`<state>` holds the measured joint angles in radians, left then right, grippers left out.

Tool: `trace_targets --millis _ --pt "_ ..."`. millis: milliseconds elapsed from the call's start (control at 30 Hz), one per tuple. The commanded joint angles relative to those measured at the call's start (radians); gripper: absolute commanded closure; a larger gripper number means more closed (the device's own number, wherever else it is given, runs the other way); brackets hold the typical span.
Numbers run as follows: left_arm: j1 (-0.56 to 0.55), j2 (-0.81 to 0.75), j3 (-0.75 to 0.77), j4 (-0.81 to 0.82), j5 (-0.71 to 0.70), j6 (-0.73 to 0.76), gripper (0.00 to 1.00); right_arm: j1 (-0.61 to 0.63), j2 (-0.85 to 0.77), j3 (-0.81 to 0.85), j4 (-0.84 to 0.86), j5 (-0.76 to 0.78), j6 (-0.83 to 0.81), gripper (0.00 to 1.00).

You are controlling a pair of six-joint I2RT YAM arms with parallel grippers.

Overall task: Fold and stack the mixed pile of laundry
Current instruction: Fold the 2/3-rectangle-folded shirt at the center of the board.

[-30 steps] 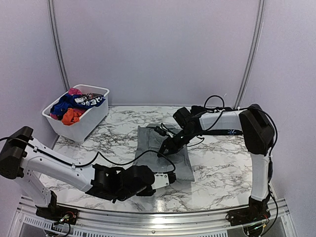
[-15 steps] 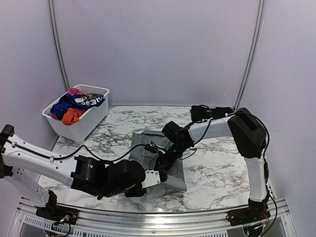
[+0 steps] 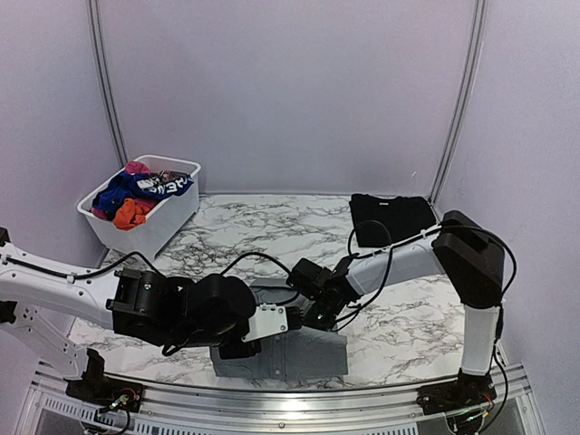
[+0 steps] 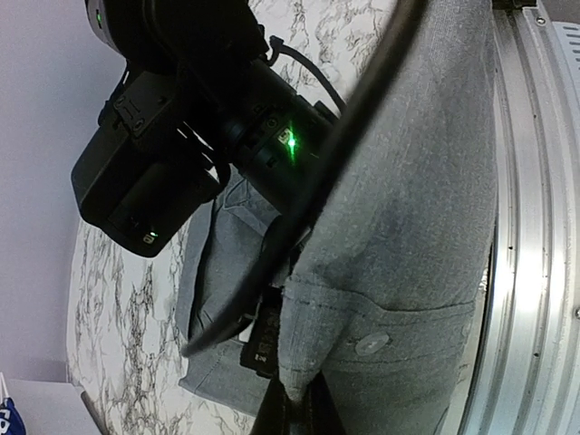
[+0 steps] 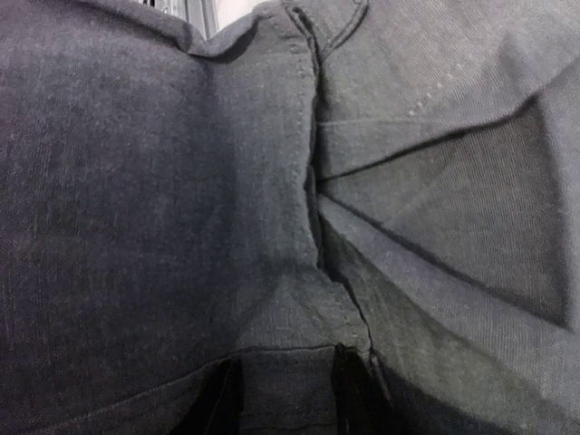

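Note:
The grey shirt (image 3: pixel 299 353) lies partly folded near the table's front edge. My left gripper (image 3: pixel 284 320) is at its left part. In the left wrist view, the left gripper (image 4: pixel 294 412) is shut on a corner of the grey shirt (image 4: pixel 408 199) beside a button (image 4: pixel 372 343). My right gripper (image 3: pixel 314 315) meets the shirt from the right. Its fingers (image 5: pixel 222 399) are open at a fold of the grey shirt (image 5: pixel 163 181). A folded black garment (image 3: pixel 391 217) lies at the back right. The other pieces of the laundry pile (image 3: pixel 136 195), blue, orange-red and pink, fill the basket.
The white plastic basket (image 3: pixel 172 217) stands at the back left of the marble table (image 3: pixel 408 308). The metal rail (image 3: pixel 381 399) runs along the front edge, right by the shirt. The right arm's wrist (image 4: pixel 172 154) hangs close over the shirt, its cable crossing it.
The grey shirt has moved from the middle of the table toward the front edge. The right arm swung forward, uncovering the black garment at the back right.

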<state>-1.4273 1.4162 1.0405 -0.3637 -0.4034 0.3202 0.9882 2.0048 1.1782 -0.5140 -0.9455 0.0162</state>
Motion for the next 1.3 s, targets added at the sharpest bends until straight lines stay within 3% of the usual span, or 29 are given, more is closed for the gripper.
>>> trace_targets --millis 0,300,633,900,1267 --pt "0.011 -0.055 -0.015 -0.011 0.055 -0.024 1.00 -0.015 -0.015 0.071 -0.094 0.043 -0.035 0.64" --pt "0.012 -0.028 -0.001 -0.039 0.111 -0.017 1.00 -0.187 0.026 0.445 -0.245 0.071 -0.101 0.57" --pt "0.130 0.081 0.075 -0.037 0.133 0.027 1.00 -0.308 0.178 0.498 -0.176 0.224 -0.047 0.61" --pt "0.253 0.188 0.098 0.041 0.148 0.130 1.00 -0.309 0.355 0.567 -0.188 0.207 -0.064 0.71" --pt "0.398 0.349 0.178 0.123 0.181 0.261 1.00 -0.302 0.353 0.482 -0.192 0.175 -0.137 0.73"
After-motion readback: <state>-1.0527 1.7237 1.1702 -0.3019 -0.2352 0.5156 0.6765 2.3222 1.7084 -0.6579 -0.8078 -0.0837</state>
